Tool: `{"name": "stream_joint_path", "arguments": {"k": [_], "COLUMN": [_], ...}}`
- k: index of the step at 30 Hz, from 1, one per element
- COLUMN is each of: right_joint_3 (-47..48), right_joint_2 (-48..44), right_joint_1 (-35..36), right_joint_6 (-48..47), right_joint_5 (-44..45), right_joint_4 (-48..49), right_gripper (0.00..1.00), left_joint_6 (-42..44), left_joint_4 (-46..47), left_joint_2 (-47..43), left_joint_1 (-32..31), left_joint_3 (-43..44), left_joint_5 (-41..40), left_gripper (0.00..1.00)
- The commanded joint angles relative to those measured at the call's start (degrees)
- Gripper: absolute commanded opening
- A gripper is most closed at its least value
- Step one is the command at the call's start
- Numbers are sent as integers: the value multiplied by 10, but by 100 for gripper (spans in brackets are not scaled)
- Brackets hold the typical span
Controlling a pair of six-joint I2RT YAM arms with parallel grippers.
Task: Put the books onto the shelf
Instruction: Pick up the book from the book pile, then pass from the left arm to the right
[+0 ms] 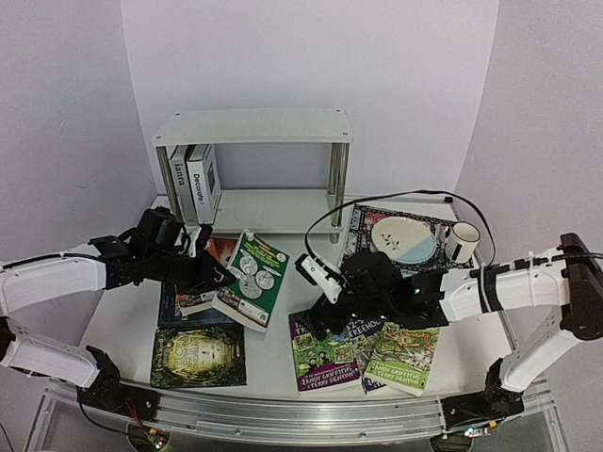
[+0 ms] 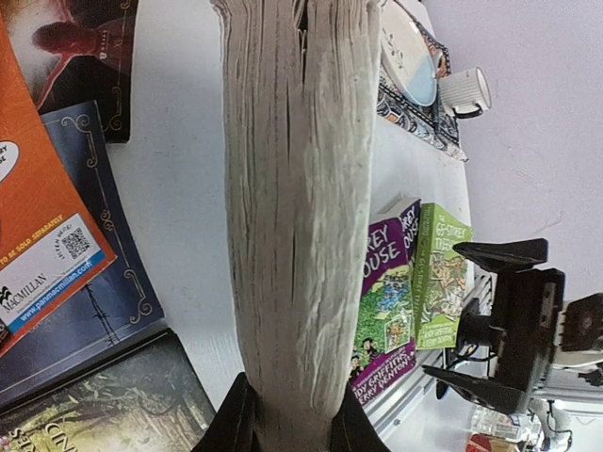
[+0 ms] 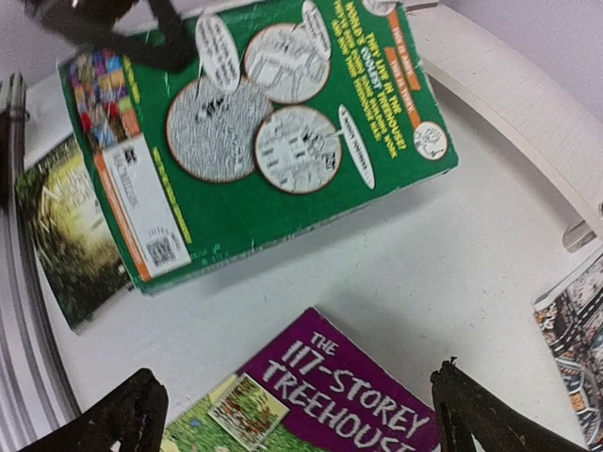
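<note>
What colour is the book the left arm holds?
The book is green with pale circles; right wrist view.

the shelf (image 1: 252, 127) stands at the back of the table (image 1: 268, 348), two upright books (image 1: 195, 179) at the left of its lower board. before it tilts a middle book (image 1: 252, 278). right of the shelf a mat (image 1: 363, 219) carries a plate (image 1: 403, 237) and mug (image 1: 461, 241). treehouse books (image 1: 325, 353) lie side by side front right, perhaps atop a third.

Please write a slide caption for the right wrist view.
Open right fingers hover above the purple Treehouse book; a green book is beyond it.
</note>
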Motion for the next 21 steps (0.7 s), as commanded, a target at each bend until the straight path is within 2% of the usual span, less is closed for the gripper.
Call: {"name": "stream_joint_path", "arguments": {"k": [1,6,10,14,16,21], "right_joint_3": [-64,-116,-116,-140,-141,-118], "right_joint_2": [-79,-141,-169,-185,-182,-163], "right_joint_1": [4,5,9,22,28,42], "right_joint_6": [-210,-385,-477,-591,-629,-702], "right_joint_5": [-7,-25,-21,-49,-39,-15], "right_joint_4": [53,96,99,152,182,182], "right_gripper": [98,98,98,98,98,98], "left_joint_6": [-21,-22,-17,-19,-22,-22], "left_joint_4": [48,55,61,72,80,90], "left_joint_2": [-24,-5,3,15,21,24], "left_joint_1": [1,1,1,1,1,1], "left_joint_3": [50,68,86,103,110,122], "left_joint_5": [68,145,193,232,249,263], "left_gripper": [0,0,0,0,0,0]}}
